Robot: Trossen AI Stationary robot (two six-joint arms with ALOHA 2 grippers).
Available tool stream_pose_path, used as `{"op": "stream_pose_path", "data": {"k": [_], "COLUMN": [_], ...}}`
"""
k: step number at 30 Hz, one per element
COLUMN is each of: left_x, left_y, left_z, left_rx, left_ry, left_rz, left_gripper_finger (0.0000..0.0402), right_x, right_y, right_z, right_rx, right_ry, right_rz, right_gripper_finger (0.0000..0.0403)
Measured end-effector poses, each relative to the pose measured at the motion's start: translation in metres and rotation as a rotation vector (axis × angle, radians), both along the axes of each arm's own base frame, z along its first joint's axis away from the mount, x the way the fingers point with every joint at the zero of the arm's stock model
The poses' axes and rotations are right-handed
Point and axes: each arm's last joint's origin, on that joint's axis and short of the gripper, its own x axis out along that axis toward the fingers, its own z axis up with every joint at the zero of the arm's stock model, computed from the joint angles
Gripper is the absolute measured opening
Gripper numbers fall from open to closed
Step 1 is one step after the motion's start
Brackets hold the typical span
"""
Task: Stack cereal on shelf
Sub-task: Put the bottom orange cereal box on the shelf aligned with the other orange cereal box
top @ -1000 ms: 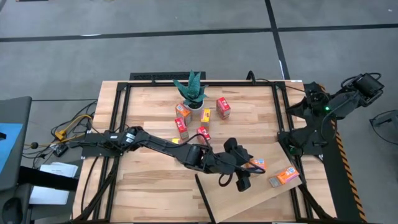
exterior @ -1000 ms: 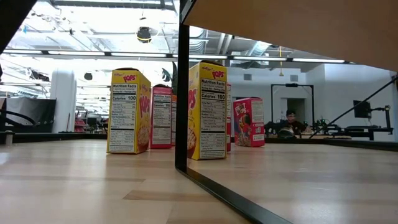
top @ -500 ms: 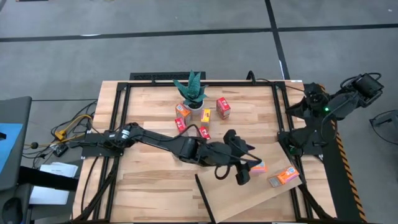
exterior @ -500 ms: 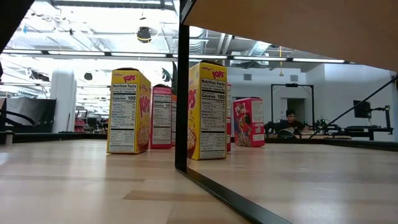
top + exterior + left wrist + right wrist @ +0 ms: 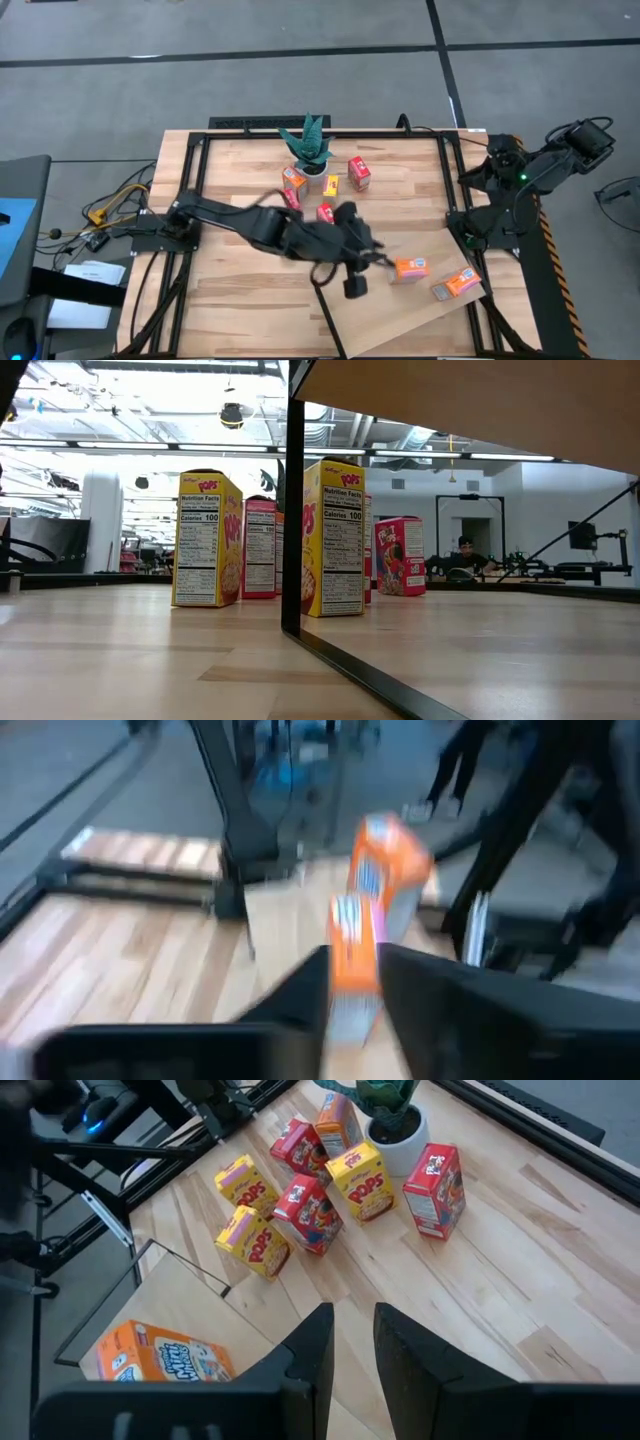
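Two orange cereal boxes (image 5: 410, 268) (image 5: 458, 283) lie flat on the pale shelf board (image 5: 400, 315), at the table's near right. My left gripper (image 5: 372, 265) (image 5: 354, 960) is nearly closed just left of the nearer box and apart from it. That box (image 5: 352, 950) shows blurred beyond the fingers in the left wrist view. Several red, yellow and orange boxes (image 5: 327, 195) (image 5: 305, 1210) stand upright beside the potted plant (image 5: 307, 150). My right gripper (image 5: 354, 1315) waits open at the table's right edge, high above the table.
The shelf's dark edge (image 5: 327, 315) (image 5: 292, 510) runs across the near middle of the table. In the low view, upright yellow boxes (image 5: 207, 540) (image 5: 335, 538) and a red one (image 5: 400, 555) stand behind it. Bare planks (image 5: 230, 290) lie at the near left. A person (image 5: 465, 550) sits far behind.
My left gripper has drawn back toward the table's left, coming away from the nearer orange box. That box stays lying on the shelf at about the same spot. The right arm has kept still.
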Motion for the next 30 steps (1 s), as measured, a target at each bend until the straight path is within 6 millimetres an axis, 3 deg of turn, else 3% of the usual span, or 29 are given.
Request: {"op": "stream_pose_path", "data": {"k": [4,9,13,18,24,30], "left_x": [0.003,0.023,0.027,0.034,0.041,0.057], "left_y": [-0.006,-0.019,-0.018,-0.019,-0.008,0.003], "left_z": [-0.007,-0.052,-0.067,-0.098,-0.109,-0.108], "left_rx": [-0.031,-0.043,-0.096,-0.12,-0.171,-0.239], "left_ry": [-0.004,0.016,-0.03,-0.029,-0.042,-0.177], "left_rz": [-0.028,-0.069,-0.028,-0.007,0.032,-0.018], "left_gripper_finger": [0.0008,0.0001,0.0,0.0,0.0,0.0], "right_x": [0.001,0.001,0.001,0.001,0.002,0.002], "right_y": [0.001,0.001,0.001,0.001,0.001,0.001], "right_z": [0.0,0.0,0.0,0.0,0.0,0.0], "right_rx": [-0.003,-0.003,-0.003,-0.003,-0.005,-0.005], "right_ry": [0.004,0.003,0.003,0.003,0.005,0.006], "right_rz": [0.0,-0.001,-0.001,-0.001,-0.001,-0.001], "right_gripper_finger": [0.01,0.01,0.01,0.01,0.01,0.01]}}
